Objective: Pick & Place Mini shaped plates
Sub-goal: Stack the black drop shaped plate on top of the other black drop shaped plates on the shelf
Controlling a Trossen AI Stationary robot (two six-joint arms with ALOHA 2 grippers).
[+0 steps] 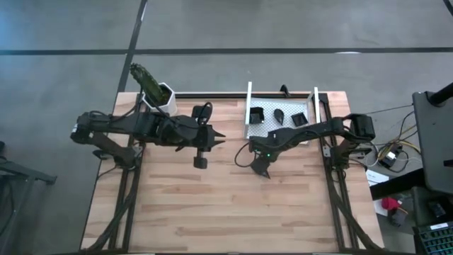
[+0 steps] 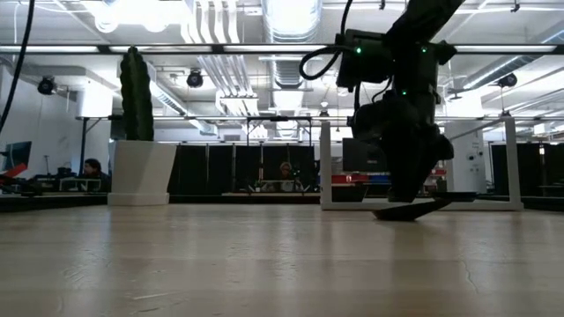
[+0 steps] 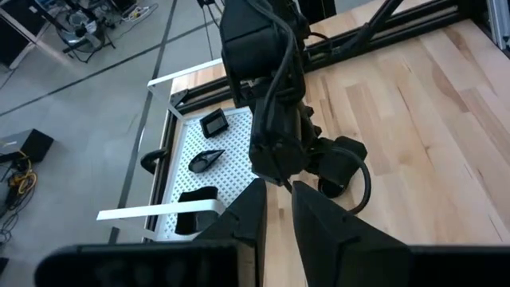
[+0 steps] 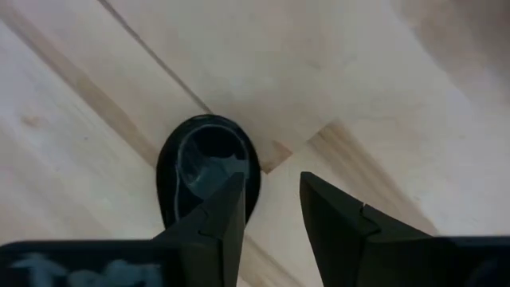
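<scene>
Reading from the left, your left gripper (image 1: 221,139) waits above mid-table, fingers slightly apart and empty. Next, your right gripper (image 1: 263,170) stands low over the wood with fingers parted; a teardrop plate (image 4: 209,171) lies flat on the table (image 1: 177,205), one finger overlapping its rim, so it looks just released. Further right, three plates (image 1: 277,116) sit in the white tray (image 1: 283,136). You likely have those left to move.
</scene>
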